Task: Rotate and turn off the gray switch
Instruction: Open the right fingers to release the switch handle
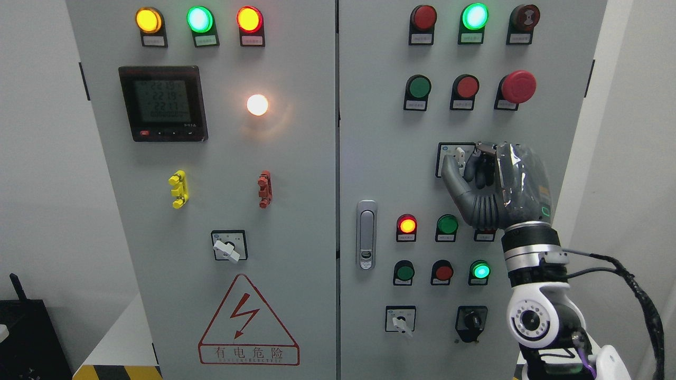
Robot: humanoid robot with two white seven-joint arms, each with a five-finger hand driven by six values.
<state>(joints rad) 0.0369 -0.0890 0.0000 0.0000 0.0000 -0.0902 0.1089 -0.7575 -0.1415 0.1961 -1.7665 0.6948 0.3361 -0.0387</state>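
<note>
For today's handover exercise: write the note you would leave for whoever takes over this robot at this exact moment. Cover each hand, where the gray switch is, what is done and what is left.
Right hand: raised to the right-hand cabinet door, fingers curled around the gray switch in its upper middle.
Left hand: not in view.
Done: reach and grasp, as far as the head view shows.
Left: rotate the knob to off, then release. The hand covers most of the switch, so its present position cannot be read.
</note>
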